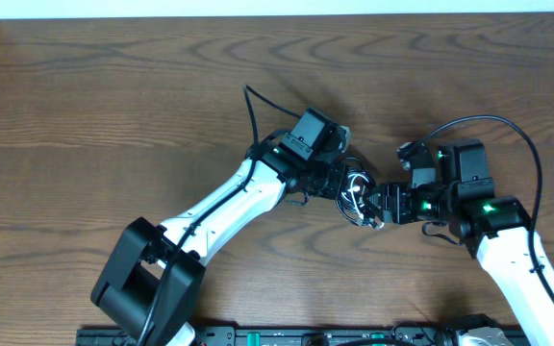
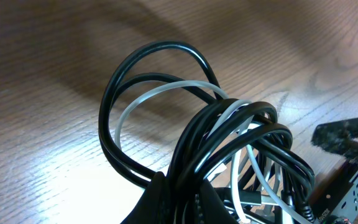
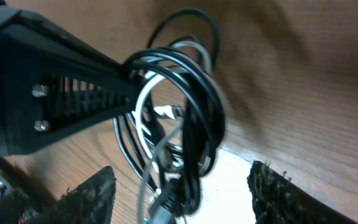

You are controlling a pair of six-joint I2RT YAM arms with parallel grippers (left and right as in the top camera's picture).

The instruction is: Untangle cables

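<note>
The cables (image 1: 355,192) are a tangled bundle of black cords and one white cord, between my two grippers at the table's middle. My left gripper (image 1: 339,181) is shut on the bundle; in the left wrist view its fingers (image 2: 180,202) pinch several black strands while loops of the cables (image 2: 166,106) fan out above the wood. My right gripper (image 1: 381,204) is open, and in the right wrist view its fingers (image 3: 182,196) stand wide on either side of the hanging cables (image 3: 179,124) without touching them. A small plug end hangs low between them.
The wooden table (image 1: 113,115) stretches around the arms. The left arm's finger (image 3: 67,99) crosses the right wrist view from the left. A thick black robot wire (image 1: 498,130) arcs over the right arm. A black rail (image 1: 306,336) runs along the front edge.
</note>
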